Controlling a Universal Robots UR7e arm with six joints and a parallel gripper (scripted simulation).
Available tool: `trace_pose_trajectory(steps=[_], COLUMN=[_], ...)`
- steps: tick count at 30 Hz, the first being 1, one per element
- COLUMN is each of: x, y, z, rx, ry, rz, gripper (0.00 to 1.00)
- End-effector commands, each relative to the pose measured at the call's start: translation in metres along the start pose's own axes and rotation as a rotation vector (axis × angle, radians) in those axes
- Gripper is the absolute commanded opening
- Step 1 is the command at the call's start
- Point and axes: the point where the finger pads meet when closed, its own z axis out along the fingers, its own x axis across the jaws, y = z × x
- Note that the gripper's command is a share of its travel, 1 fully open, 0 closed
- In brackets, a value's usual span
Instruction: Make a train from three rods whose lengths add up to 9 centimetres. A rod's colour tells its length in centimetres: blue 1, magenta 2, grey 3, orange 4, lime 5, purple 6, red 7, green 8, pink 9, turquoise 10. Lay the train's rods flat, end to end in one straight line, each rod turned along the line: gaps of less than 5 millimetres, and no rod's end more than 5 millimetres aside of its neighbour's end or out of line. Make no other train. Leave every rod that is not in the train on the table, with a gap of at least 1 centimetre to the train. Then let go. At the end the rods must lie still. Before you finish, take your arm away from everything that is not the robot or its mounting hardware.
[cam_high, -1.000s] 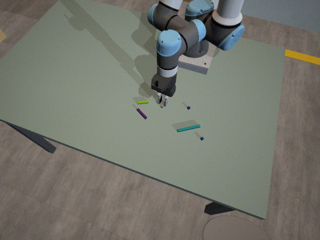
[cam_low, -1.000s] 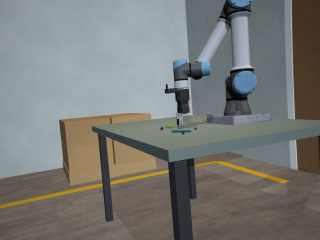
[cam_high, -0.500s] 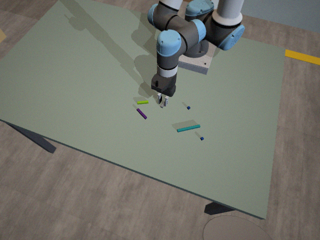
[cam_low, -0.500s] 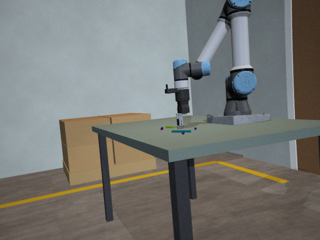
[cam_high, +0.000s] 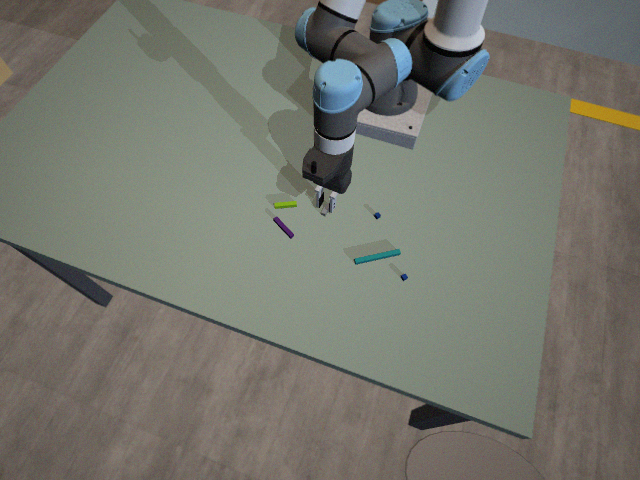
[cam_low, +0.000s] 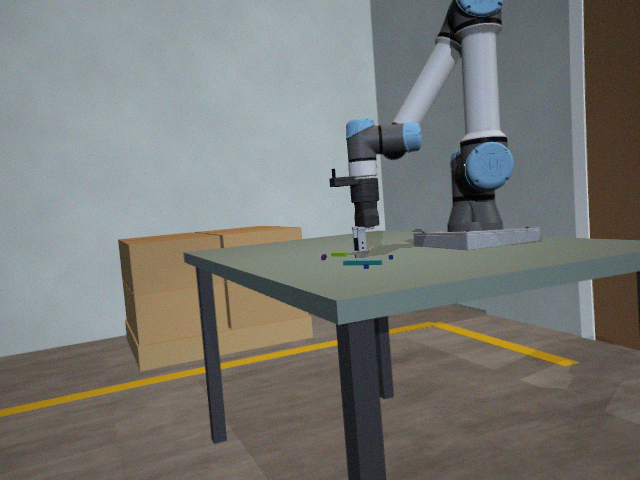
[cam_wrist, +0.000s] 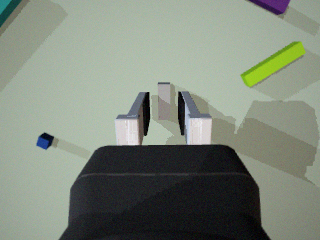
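A short grey rod (cam_wrist: 164, 101) lies flat on the table between my fingers, with a visible gap on each side. My gripper (cam_wrist: 163, 105) is partly open and straddles it low over the table, as the top view shows (cam_high: 325, 202). A lime rod (cam_high: 285, 204) lies just left of the gripper, and a purple rod (cam_high: 283, 227) lies below that. One blue cube (cam_high: 377, 215) sits to the right. A turquoise rod (cam_high: 377, 256) and a second blue cube (cam_high: 404, 276) lie nearer the front.
The robot's base plate (cam_high: 390, 129) stands behind the rods. The table edge runs along the front (cam_high: 258, 335). Cardboard boxes (cam_low: 211, 289) stand on the floor beyond the table.
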Motion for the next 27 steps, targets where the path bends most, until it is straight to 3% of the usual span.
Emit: trace_pose_trajectory(steps=[1, 27], x=[0.001, 0.0], y=[0.0, 0.002], z=[0.0, 0.013], rx=[0.001, -0.003], ry=[0.001, 0.0], rz=[0.002, 0.002], gripper=[0.54, 0.54])
